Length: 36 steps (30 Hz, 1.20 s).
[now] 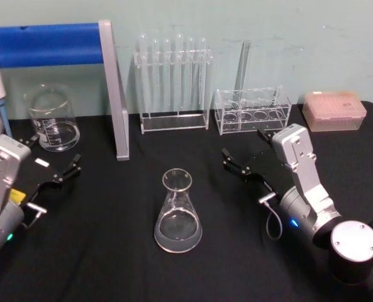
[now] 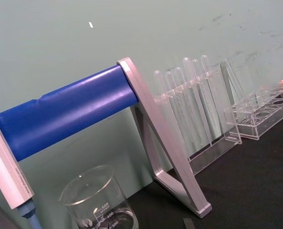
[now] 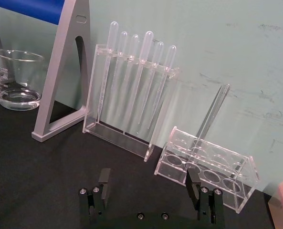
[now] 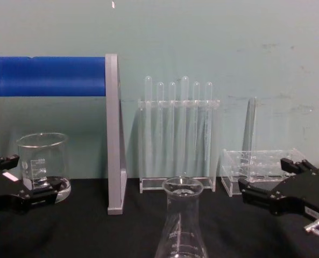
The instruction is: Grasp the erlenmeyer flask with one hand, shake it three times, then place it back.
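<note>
You see erlenmeyer flask (image 1: 178, 214) upright on black table (image 1: 98, 264), centre front, untouched; right gripper (image 1: 244, 157) hovers behind and right of it, near low tube rack (image 1: 252, 110), fingers spread wide, holding nothing; left gripper (image 1: 55, 160) just beside beaker (image 1: 52, 118), fingers also apart, empty; tall test tube rack (image 1: 173, 85) at rear.

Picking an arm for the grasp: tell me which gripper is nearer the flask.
Right. The right gripper hovers open just right of the flask and slightly behind it. The left gripper, also open, sits farther off to its left, near the beaker.
</note>
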Tool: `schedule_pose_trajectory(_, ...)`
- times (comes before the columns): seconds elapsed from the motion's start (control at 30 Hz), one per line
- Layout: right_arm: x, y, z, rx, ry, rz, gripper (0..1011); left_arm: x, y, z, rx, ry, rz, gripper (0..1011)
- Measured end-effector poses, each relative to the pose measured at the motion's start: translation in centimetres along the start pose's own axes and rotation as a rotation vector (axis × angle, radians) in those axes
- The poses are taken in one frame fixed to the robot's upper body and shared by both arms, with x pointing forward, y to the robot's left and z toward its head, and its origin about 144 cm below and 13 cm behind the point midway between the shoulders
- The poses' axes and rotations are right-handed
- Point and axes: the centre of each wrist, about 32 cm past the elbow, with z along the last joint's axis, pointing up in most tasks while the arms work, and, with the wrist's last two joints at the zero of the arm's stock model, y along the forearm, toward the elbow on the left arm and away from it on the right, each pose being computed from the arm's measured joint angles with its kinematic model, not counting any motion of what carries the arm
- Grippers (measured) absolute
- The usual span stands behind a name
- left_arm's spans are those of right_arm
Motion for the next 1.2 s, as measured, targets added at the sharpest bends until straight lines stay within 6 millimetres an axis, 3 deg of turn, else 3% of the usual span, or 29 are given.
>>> schedule_pose_trajectory(1.2, 0.00, 0.00, 0.00, 0.000, 0.000, 0.000, 1000, 0.00, 0.00, 0.00, 0.000, 0.000, 0.000, 1001)
